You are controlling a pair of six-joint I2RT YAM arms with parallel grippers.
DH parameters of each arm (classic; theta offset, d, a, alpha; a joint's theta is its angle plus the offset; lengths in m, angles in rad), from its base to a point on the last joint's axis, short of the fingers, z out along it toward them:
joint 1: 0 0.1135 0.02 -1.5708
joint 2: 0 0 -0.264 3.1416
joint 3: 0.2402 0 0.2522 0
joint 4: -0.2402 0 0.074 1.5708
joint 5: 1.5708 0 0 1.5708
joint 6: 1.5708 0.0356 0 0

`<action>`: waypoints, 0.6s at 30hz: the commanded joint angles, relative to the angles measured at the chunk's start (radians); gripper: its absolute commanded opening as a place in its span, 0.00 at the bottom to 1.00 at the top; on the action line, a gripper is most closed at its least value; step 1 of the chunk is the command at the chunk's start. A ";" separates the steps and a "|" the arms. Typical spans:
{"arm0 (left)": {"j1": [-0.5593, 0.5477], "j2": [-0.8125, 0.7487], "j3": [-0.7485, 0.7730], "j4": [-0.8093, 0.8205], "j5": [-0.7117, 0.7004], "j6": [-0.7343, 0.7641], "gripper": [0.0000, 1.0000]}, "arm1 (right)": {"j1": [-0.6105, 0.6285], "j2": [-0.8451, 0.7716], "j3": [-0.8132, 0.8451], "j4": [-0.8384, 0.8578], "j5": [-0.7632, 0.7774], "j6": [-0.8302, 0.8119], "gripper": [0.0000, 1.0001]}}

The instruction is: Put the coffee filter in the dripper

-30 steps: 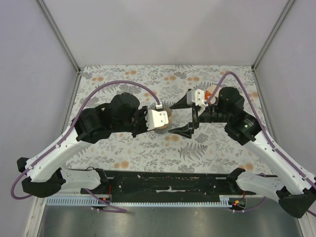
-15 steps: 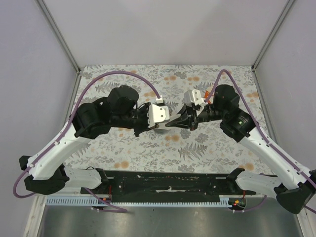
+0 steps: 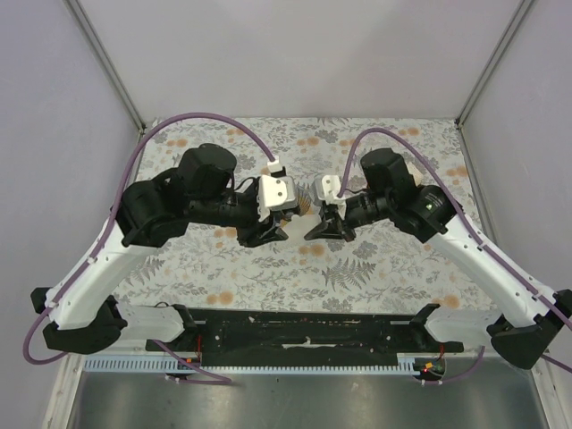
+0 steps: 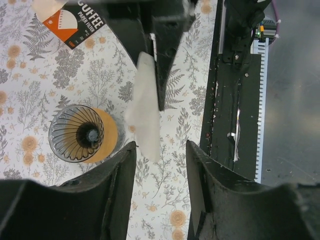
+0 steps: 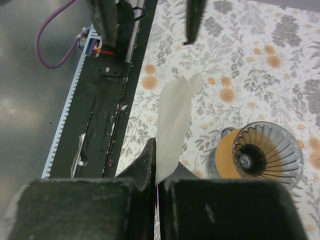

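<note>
The coffee filter (image 5: pixel 175 120), white and folded flat, stands edge-on out of my right gripper (image 5: pixel 159 161), which is shut on its lower end. The left wrist view shows the same coffee filter (image 4: pixel 143 107) hanging from the right gripper's dark fingers (image 4: pixel 162 55), just ahead of my left gripper (image 4: pixel 160 147), whose jaws stand apart with nothing between them. The dripper (image 4: pixel 85 134), a ribbed see-through cone on an orange-brown collar, sits on the floral table beside and below the filter, and is also in the right wrist view (image 5: pixel 262 155). From above, the left gripper (image 3: pixel 273 234) and right gripper (image 3: pixel 317 231) face each other tip to tip.
An orange-and-white filter carton (image 4: pixel 75 22) lies on the table past the dripper. The black base rail (image 4: pixel 232 90) runs along the table's near edge, with grey floor beyond. White walls and metal posts (image 3: pixel 107 63) close in the table's back and sides.
The right gripper closed on the filter where the two grippers met. The left gripper then opened and let it go, drawing back slightly left. The right arm shifted towards the table's middle.
</note>
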 commanded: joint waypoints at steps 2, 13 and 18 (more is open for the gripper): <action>0.008 0.022 0.066 0.009 0.056 -0.085 0.44 | 0.077 0.026 0.091 -0.164 0.028 -0.113 0.00; 0.043 0.030 0.043 -0.015 0.151 -0.105 0.43 | 0.089 0.015 0.112 -0.183 -0.015 -0.138 0.00; 0.043 0.047 0.053 -0.002 0.199 -0.136 0.27 | 0.094 0.027 0.123 -0.181 -0.021 -0.138 0.00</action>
